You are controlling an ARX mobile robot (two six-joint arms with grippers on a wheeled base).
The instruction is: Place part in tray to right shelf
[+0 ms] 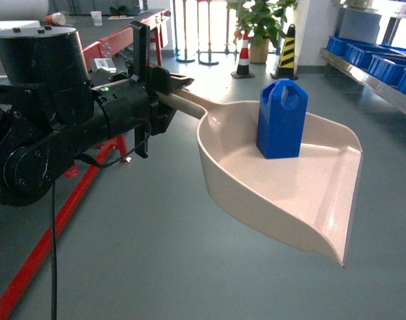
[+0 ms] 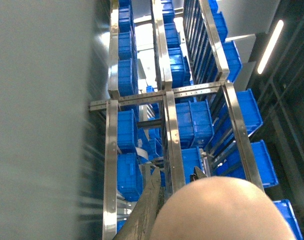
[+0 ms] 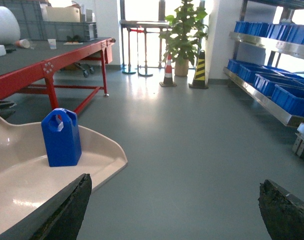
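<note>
The part (image 1: 281, 120), a bright blue boxy block with a peaked top and a holed tab, stands upright inside the tray (image 1: 303, 200), near the tray's back wall and towards the handle end, apart from the flat front lip. The right wrist view shows it the same way: the part (image 3: 61, 137) upright on the tray's pale floor (image 3: 22, 185), close to the raised rear wall.

The tray is held up in the air above the grey floor (image 1: 156, 253), tilted slightly, its long straight handle (image 1: 186, 101) running left into the left claw (image 1: 164, 90). That claw is closed on the handle, its dark fingers clamped on either side of it. In the left wrist view the handle's rounded end fills the bottom edge and little of the claw can be made out.

The right claw (image 3: 176, 210) shows only in its own wrist view: two dark fingers (image 3: 67, 210) spread wide apart, nothing between them, the left finger clear of the tray, only overlapping its near edge in that view.

The right shelf (image 1: 369, 73), a stainless steel rack carrying blue crates (image 1: 389, 63), runs along the right edge of the head view, well apart from the tray. A red-framed desk (image 3: 47, 62), traffic cones (image 1: 243, 59) and a potted plant (image 1: 259, 27) stand further back.
</note>
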